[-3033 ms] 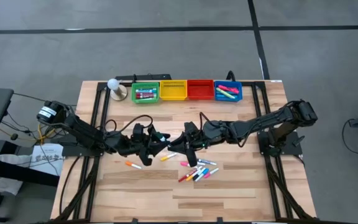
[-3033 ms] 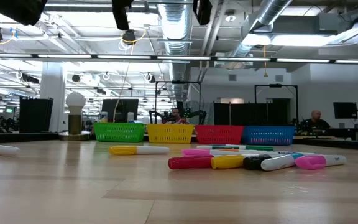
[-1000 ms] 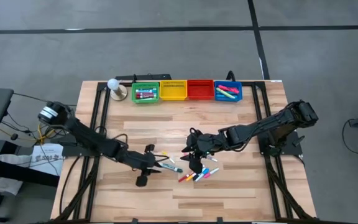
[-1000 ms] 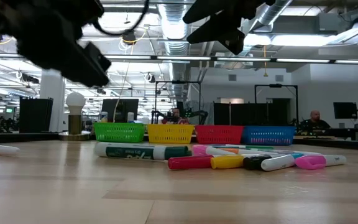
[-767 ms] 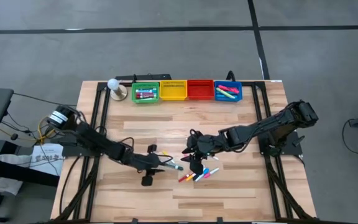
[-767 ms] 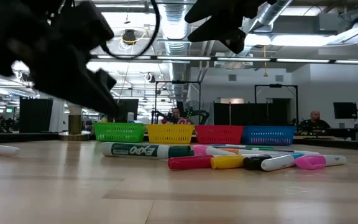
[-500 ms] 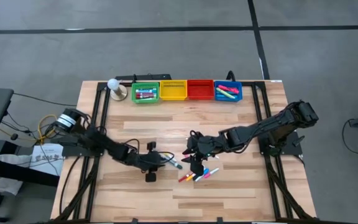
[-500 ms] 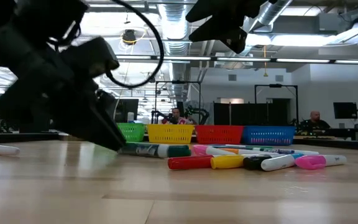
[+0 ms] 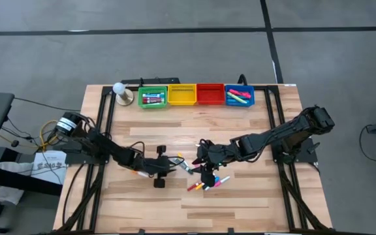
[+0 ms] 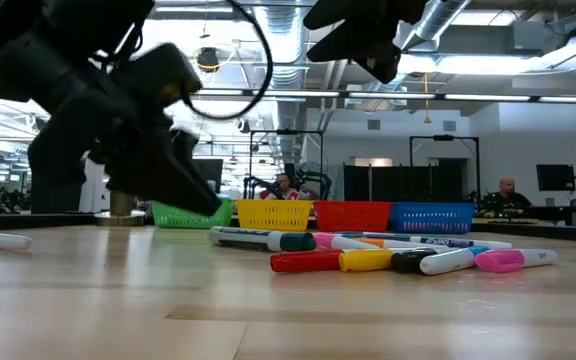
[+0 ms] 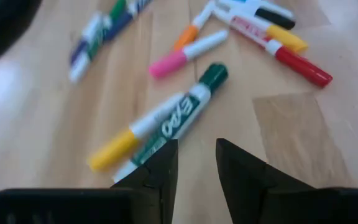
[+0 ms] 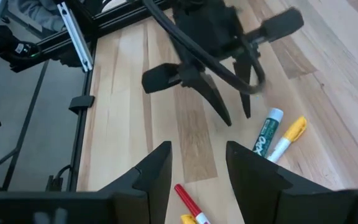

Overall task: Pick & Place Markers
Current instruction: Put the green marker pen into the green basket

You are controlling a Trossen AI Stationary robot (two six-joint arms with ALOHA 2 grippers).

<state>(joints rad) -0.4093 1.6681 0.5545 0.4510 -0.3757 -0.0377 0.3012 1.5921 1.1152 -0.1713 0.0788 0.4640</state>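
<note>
Green-capped marker [image 11: 178,118] (white barrel).

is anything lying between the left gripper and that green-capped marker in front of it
Nothing visible does. The left gripper is open, and the green-capped marker lies on bare wood just ahead of its fingertips, with a yellow-capped marker alongside it.

You have four bins [image 9: 196,95] and two arms; the loose markers [image 9: 207,181] overlap too much to count.

Since three seconds ago the left tool [image 9: 177,164] has come down at 10 o'clock of the marker pile, where it carried a green-capped Expo marker [image 11: 174,121], and set it on the table beside a yellow marker [image 11: 118,149], its fingers now parted.
</note>
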